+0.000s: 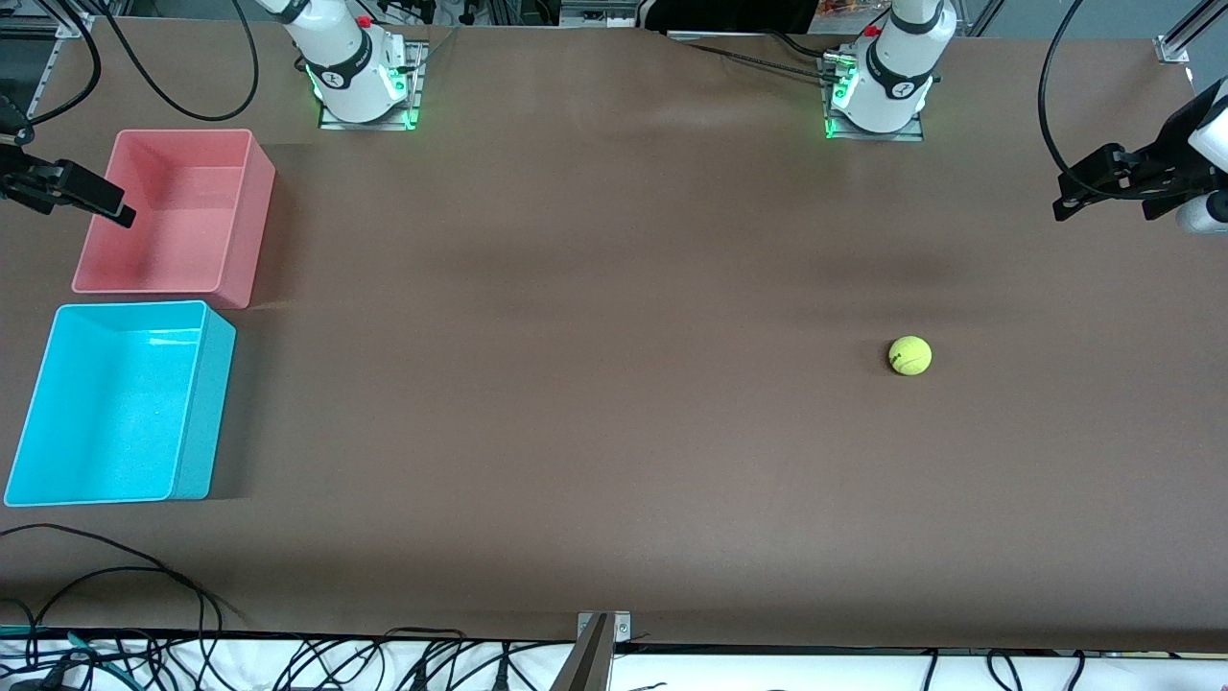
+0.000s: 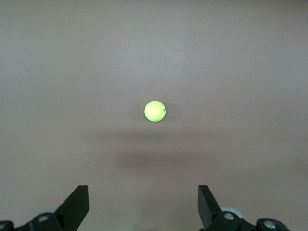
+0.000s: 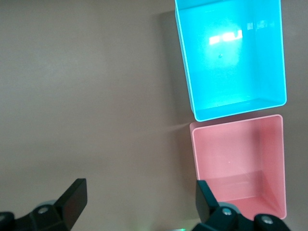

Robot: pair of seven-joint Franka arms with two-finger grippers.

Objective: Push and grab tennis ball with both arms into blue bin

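Note:
The tennis ball (image 1: 909, 355) lies on the brown table toward the left arm's end; it also shows in the left wrist view (image 2: 155, 111), well away from the fingers. My left gripper (image 1: 1076, 190) hangs in the air over the table's edge at that end, open and empty (image 2: 143, 204). The blue bin (image 1: 206, 403) stands at the right arm's end, empty, and shows in the right wrist view (image 3: 231, 62). My right gripper (image 1: 107, 203) is up in the air by the pink bin's outer edge, open and empty (image 3: 139, 199).
A pink bin (image 1: 245, 221), empty, stands just beside the blue bin, farther from the front camera; it also shows in the right wrist view (image 3: 236, 159). Cables (image 1: 115, 576) lie along the table's near edge.

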